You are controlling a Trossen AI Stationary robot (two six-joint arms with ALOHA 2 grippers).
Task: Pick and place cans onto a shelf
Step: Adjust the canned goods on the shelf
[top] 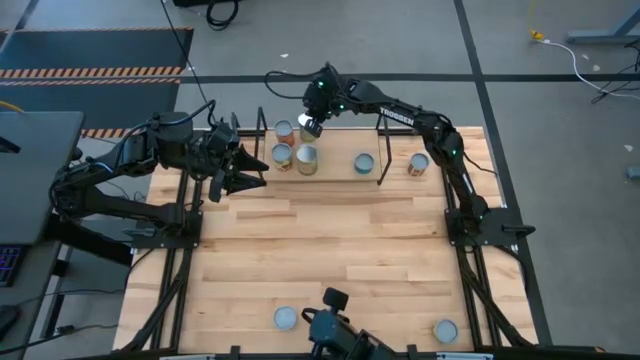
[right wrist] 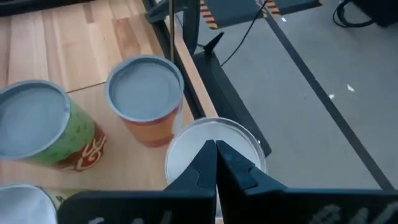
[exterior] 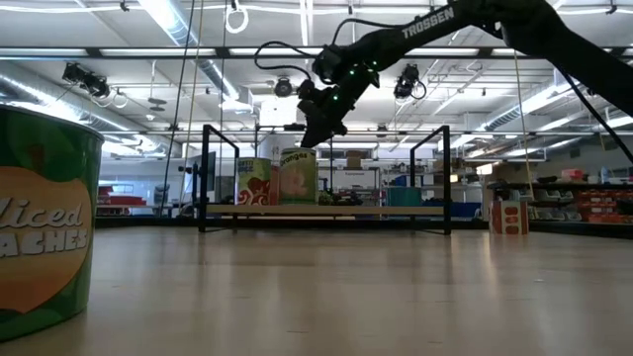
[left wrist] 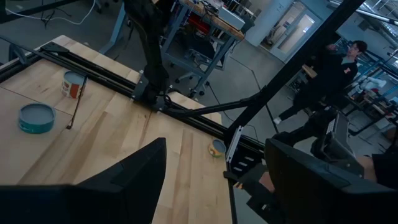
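Observation:
The light-wood shelf (top: 335, 168) with black rod uprights stands at the table's far side, and shows in the low view (exterior: 346, 210). Several cans stand on its left part (top: 282, 155) and a teal one (top: 363, 163) on its right part. My right gripper (top: 312, 126) is shut, its fingertips (right wrist: 216, 152) just over a white-topped can (right wrist: 186, 146) at the shelf's far left. Next to that can are an orange-red can (right wrist: 146, 99) and a green-labelled can (right wrist: 37, 127). My left gripper (top: 248, 172) is open and empty, by the shelf's left end. My right gripper points down over the white can's top (right wrist: 239, 140) with shut fingers. I cannot tell whether the fingertips touch the top or hover just above it. The can stands upright among the other cans.
An orange can (top: 418, 163) stands on the table right of the shelf. Two more cans stand near the front edge (top: 286, 318) (top: 445, 330); one fills the low view's left (exterior: 40, 227). A camera mount (top: 335, 325) sits at front centre. A person (left wrist: 336, 68) stands beyond the table.

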